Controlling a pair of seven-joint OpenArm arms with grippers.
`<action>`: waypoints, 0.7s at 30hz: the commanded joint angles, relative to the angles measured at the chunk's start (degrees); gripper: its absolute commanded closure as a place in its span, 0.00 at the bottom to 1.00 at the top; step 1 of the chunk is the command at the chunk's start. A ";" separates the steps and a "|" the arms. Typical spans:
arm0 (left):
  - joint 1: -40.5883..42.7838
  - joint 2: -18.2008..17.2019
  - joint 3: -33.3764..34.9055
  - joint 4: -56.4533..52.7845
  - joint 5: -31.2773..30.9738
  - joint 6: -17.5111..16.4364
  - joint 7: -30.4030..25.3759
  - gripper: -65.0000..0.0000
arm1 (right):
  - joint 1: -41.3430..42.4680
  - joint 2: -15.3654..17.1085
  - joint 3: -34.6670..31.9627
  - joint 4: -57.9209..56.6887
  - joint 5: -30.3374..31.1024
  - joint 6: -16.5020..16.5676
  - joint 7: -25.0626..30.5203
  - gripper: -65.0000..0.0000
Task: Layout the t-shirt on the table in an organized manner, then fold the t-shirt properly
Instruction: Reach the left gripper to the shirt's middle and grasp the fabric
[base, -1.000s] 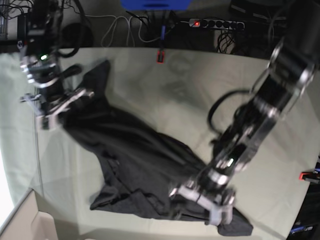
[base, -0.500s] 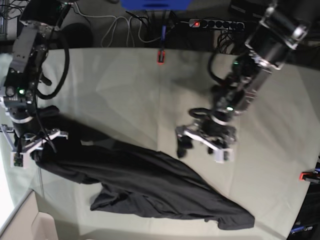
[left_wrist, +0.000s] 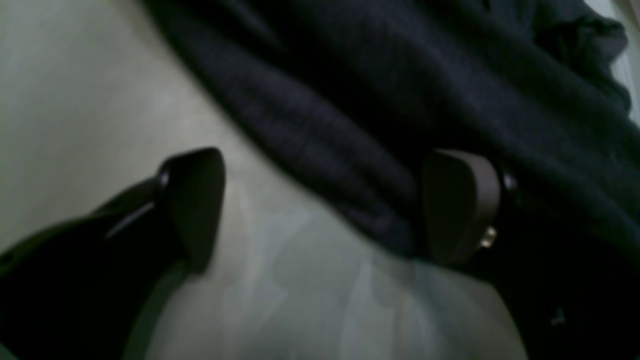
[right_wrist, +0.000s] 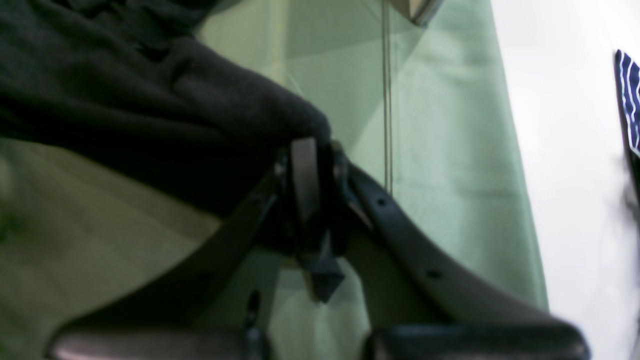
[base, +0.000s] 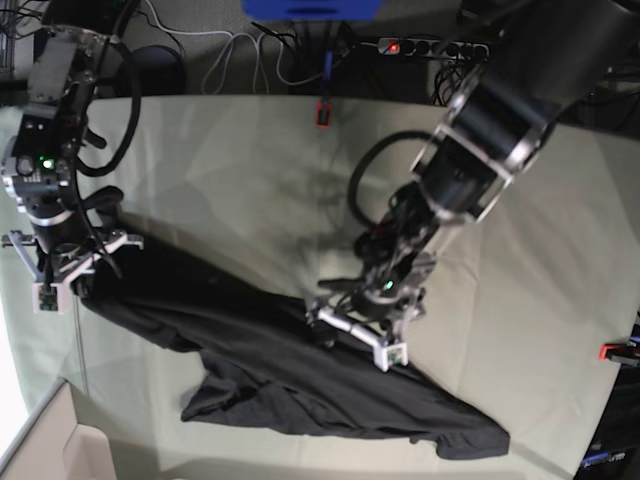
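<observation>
My left gripper has dropped back onto the t-shirt, jaws spread wide and straddling its upper edge, empty (half a second ago it hovered clear above the cloth); my right gripper has stayed pinched shut on the shirt's corner at about nine o'clock on the table; so I judge spreading continues, folding not begun; the shirt lies bunched in a long band, its axis running from ten o'clock towards four o'clock.

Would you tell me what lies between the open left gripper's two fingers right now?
In the left wrist view, the left gripper stands open over bare table cloth; the t-shirt edge reaches in beside one of its fingers.
</observation>
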 joint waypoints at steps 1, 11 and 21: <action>-2.28 0.81 -0.03 -0.90 -0.09 -0.28 -0.81 0.07 | 0.04 0.55 0.35 1.06 0.10 0.20 1.58 1.00; -4.30 3.98 -0.03 -5.21 10.55 -1.51 -0.81 0.36 | -1.19 0.55 0.53 1.24 0.01 0.20 1.75 1.00; 0.18 1.08 -0.55 -1.43 11.51 -2.74 -0.46 1.00 | -0.49 0.82 0.53 0.98 -0.08 0.20 2.01 1.00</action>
